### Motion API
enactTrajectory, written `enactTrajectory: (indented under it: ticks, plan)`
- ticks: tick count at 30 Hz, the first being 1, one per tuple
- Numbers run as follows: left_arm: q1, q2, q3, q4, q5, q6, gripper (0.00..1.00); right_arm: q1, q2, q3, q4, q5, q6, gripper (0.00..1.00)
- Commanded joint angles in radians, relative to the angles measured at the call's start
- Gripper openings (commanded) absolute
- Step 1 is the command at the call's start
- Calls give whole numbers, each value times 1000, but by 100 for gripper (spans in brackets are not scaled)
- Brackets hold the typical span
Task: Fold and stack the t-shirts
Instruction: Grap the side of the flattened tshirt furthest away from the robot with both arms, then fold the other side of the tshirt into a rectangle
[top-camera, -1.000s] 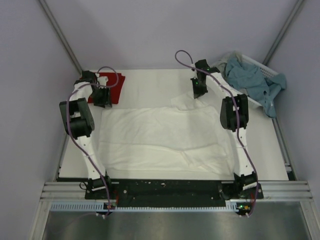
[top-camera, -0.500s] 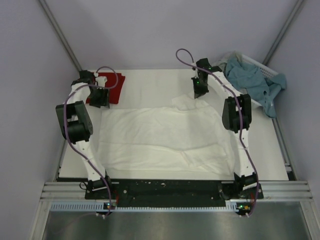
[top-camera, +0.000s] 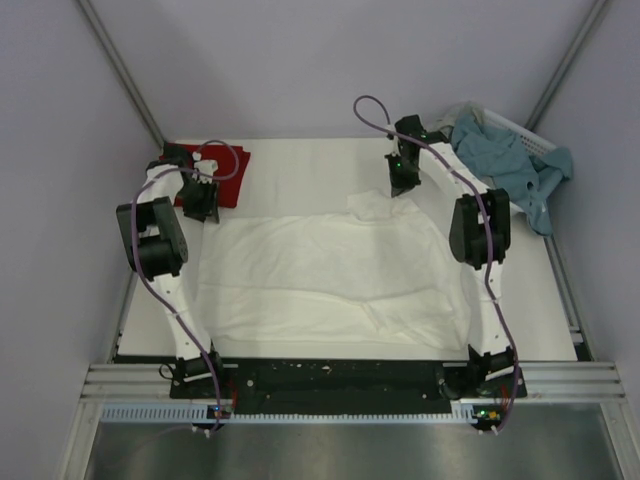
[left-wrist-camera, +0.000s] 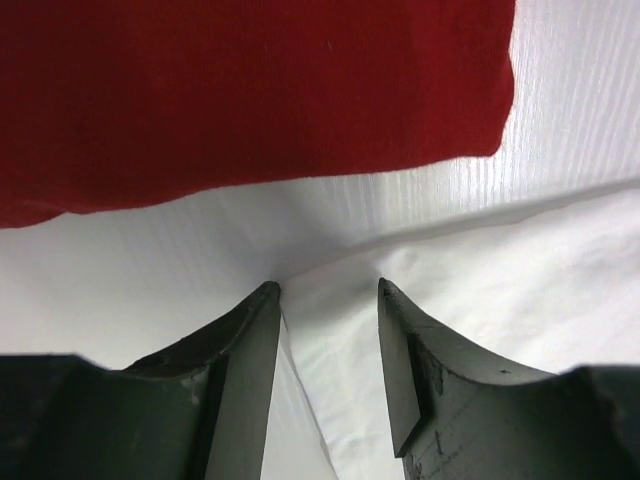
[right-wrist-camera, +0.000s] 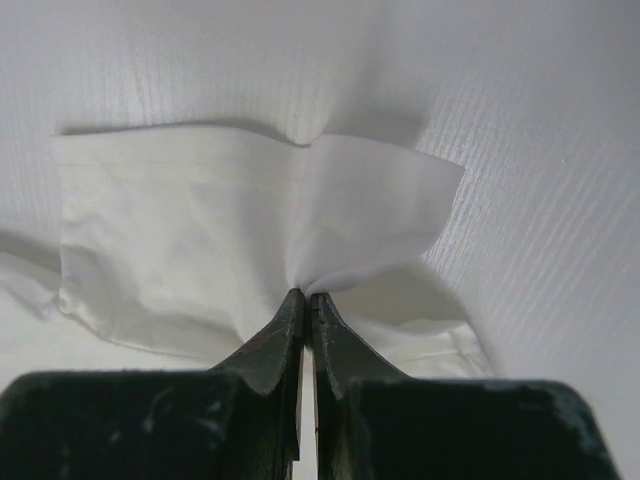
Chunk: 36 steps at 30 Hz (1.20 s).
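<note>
While the right end effector (right-wrist-camera: 304, 298) is pinched shut on a flap of the white t-shirt (top-camera: 320, 270), the left end effector (left-wrist-camera: 328, 292) is open, with the shirt's edge between its tips. The white shirt lies spread over the middle of the bench (top-camera: 300, 160) — the folded dark red t-shirt (top-camera: 228, 172) sits just beyond its far left corner. If the left one misses, only one side may lift and the cloth could bunch up. No words or labels can be read.
</note>
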<state>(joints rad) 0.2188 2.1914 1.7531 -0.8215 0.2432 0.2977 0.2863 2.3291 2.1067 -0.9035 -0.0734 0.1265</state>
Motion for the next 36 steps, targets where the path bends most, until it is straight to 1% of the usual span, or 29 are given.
enactTrajectory:
  ticks: [1,2,3,4,5,10,12,17,23,28,31,33,36]
  plan:
    - [8,15,42,-93,39,41,46,17,-96,3,23,0,-1,0]
    - [8,7,33,-93,48,49,41,17,-99,1,23,0,-1,0]
    - [8,2,26,-91,56,53,32,17,-105,-1,23,-2,-1,0]
    - [8,-5,23,-90,65,54,14,16,-112,-7,23,-2,2,0]
    - [8,-16,22,-90,80,54,0,17,-123,-13,23,-2,1,0]
    - [8,-122,-24,-88,220,118,0,17,-230,-121,23,18,-1,0]
    - [8,-178,-67,-74,225,145,0,17,-295,-207,23,27,-1,0]
    - [17,-318,-202,-19,194,210,0,16,-457,-448,43,38,13,0]
    - [19,-458,-329,-8,159,294,0,17,-632,-663,52,20,42,0]
    - [31,-536,-437,1,32,340,0,17,-789,-849,34,52,68,0]
    - [34,-555,-490,-5,1,371,0,17,-833,-938,28,35,97,0]
    - [36,-562,-529,2,-2,388,0,17,-838,-985,31,8,122,0]
    - [36,-568,-587,31,-27,403,0,16,-830,-1045,32,24,151,0]
